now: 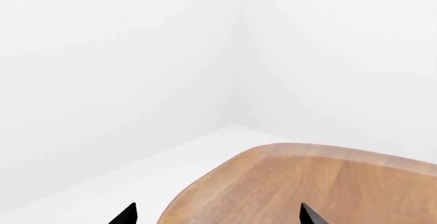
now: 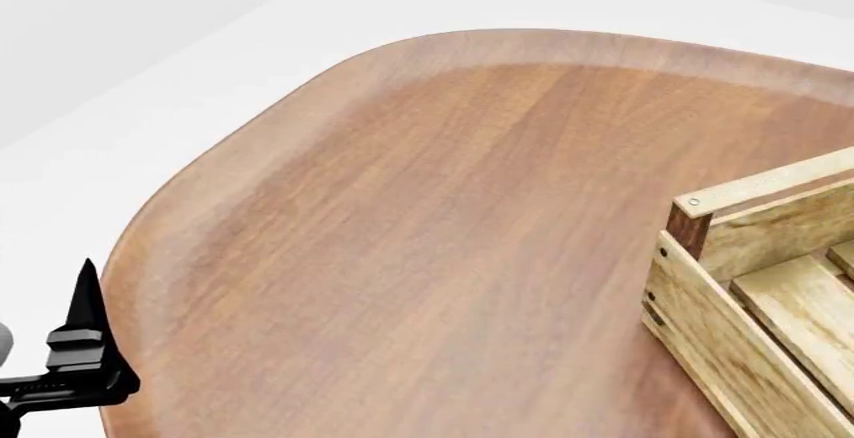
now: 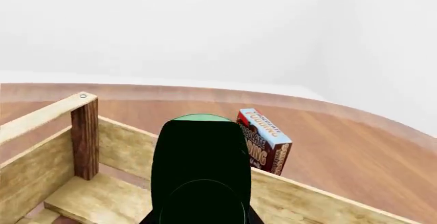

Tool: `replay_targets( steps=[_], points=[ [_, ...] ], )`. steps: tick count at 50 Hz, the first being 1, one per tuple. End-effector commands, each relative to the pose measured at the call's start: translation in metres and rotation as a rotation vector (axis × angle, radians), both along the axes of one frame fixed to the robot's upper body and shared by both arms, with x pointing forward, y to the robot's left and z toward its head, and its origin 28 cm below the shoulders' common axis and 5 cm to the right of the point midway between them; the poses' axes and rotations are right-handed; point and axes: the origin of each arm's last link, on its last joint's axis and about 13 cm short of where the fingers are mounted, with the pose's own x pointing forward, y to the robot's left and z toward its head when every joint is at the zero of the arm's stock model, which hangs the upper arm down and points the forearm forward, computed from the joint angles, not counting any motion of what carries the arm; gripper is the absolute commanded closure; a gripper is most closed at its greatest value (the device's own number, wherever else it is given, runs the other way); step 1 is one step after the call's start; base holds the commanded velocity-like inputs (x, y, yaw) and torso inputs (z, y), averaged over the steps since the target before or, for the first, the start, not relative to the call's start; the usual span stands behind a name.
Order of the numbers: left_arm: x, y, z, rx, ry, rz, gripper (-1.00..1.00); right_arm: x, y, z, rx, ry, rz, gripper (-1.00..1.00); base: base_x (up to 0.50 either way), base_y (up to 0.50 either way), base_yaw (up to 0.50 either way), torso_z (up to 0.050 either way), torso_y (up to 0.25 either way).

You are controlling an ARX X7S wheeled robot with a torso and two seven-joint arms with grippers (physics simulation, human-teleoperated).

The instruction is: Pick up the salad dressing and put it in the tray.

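Observation:
The salad dressing [image 3: 200, 168] fills the middle of the right wrist view: a dark-green cap with a lighter green top edge. It sits between the fingers of my right gripper [image 3: 201, 220], which show only as dark slivers at its sides. It is held above the inside of the tray [image 3: 41, 119], a light-wood crate with a brown corner post and slatted bottom. The tray's corner also shows at the right of the head view [image 2: 727, 288]. My left gripper [image 1: 218, 215] is open and empty over the table's left edge, and one of its fingers shows in the head view [image 2: 83, 343].
An upright blue-and-red carton box [image 3: 265, 139] stands on the table just beyond the tray's far plank side. The rounded wooden table [image 2: 441, 208] has its curved edge near my left gripper [image 1: 204, 183]. White floor and walls lie beyond.

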Motion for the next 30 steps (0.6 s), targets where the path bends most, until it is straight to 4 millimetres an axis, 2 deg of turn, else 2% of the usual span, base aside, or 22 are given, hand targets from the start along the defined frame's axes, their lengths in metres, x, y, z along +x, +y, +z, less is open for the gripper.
replay_targets(
  steps=[1,18,30],
  points=[
    [0.000,0.001,0.000,0.000,-0.001,0.003,-1.00,-0.004,0.006,-0.019,-0.026,0.058,-0.023,1.00,0.00,0.00,0.00,0.000,0.000],
    [0.000,0.001,0.000,0.005,-0.001,0.004,-1.00,-0.011,0.014,-0.041,0.039,0.092,-0.041,1.00,0.00,0.00,0.00,0.001,0.001],
    [0.000,0.001,0.000,0.009,-0.002,0.002,-1.00,-0.013,0.013,-0.043,0.034,0.080,-0.063,1.00,0.00,0.00,0.00,0.000,0.000]
  ],
)
